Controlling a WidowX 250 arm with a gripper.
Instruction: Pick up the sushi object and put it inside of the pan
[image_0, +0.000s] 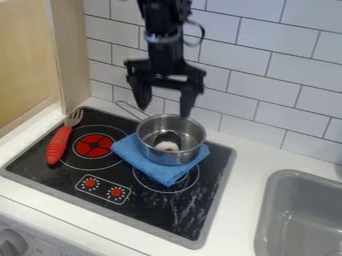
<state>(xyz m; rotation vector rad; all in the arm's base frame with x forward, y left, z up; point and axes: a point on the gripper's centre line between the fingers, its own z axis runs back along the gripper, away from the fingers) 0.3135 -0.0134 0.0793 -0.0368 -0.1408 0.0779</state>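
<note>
Sushi object (167, 146), camera view: a small pale piece, lying inside the steel pan (175, 159), below the pincer (163, 111). A dark area adjoins its upper side; whether this belongs to the piece cannot be told. The pincer hangs from the black arm (162, 47) with its two fingers spread wide and nothing between them—open, and pointing down over the pan. The pan stands upright beneath it, on a folded blue cloth (137, 154); the wire handle (126, 107) extends toward the wall, by the fingertip on the view's left. The cloth lies on the black stove top (157, 210), which bears printed burner rings and two red dials below and to the view's left of the pincer. Farther to that side, a fork with a red handle (59, 144) rests on the stove, tines toward the wall. Behind the pincer rises a white tiled wall (267, 70); beyond the stove's edge, low and to the view's right of the pincer—a grey sink (266, 215).
</note>
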